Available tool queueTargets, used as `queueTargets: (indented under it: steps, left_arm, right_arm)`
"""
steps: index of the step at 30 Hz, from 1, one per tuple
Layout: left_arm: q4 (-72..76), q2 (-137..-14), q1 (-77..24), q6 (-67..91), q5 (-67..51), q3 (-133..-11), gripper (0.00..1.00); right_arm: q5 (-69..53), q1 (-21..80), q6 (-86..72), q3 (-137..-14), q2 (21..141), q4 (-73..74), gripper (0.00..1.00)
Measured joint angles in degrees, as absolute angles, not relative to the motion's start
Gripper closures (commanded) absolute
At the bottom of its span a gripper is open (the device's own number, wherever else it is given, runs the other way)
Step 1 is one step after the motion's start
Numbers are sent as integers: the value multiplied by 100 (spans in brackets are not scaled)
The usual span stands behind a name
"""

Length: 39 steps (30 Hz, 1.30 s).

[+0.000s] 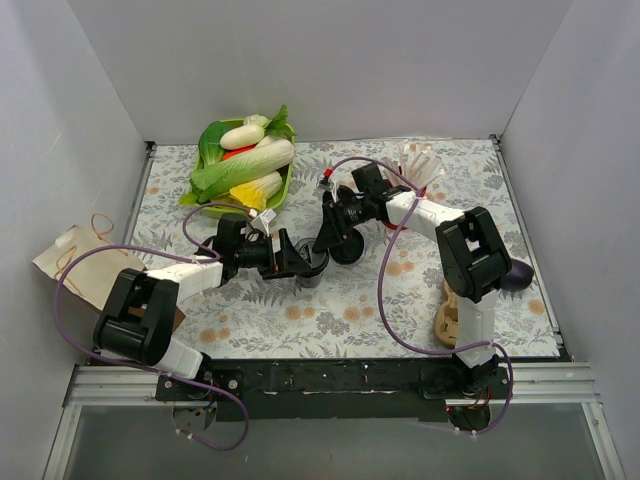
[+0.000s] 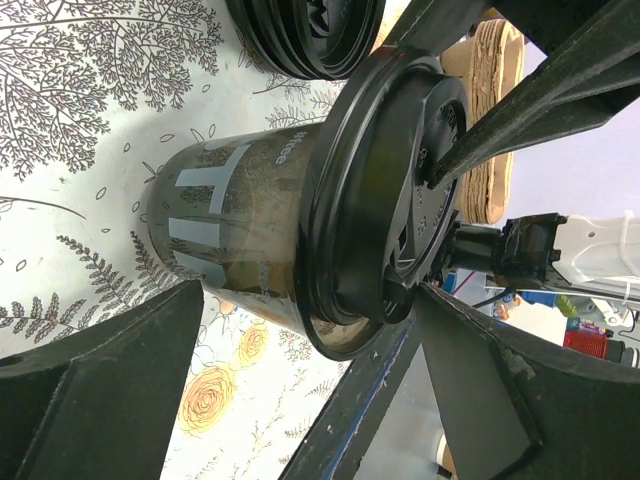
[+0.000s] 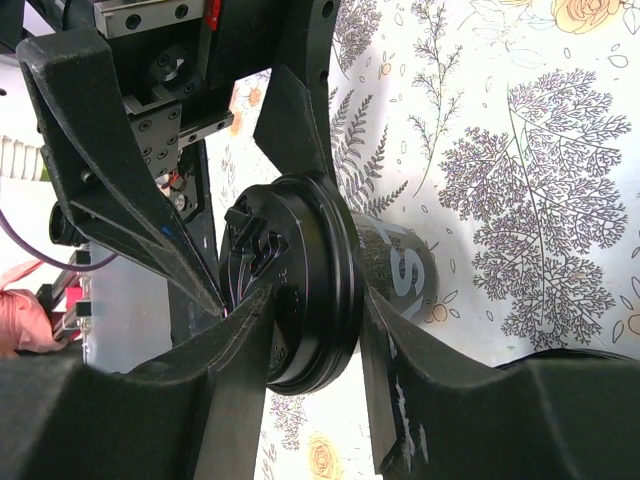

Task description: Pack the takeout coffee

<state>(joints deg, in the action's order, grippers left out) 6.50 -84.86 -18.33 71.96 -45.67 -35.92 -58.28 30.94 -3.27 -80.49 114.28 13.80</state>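
Right wrist | right jaws clamped on takeout coffee [image 3: 310,260] | left jaws apart

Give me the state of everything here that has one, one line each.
takeout coffee: upright, lid on
left claw: open, straddling the coffee
right claw: pinching the lid's rim
red cup: upright, holding white sticks
green tray: full of vegetables
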Motion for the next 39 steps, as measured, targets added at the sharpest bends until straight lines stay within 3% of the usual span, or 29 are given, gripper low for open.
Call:
queueTargets:
  steps: [21, 39]
  left_arm:
    - [646, -8348, -1822, 7131, -4584, -3518, 12]
    - [646, -8270, -1811, 7113, -4565, -3518, 12]
  right_arm:
    - [-5336, 3395, 628, -8272, 11286, 2049, 51]
    - [-5341, 3415, 456, -8270, 11286, 2106, 48]
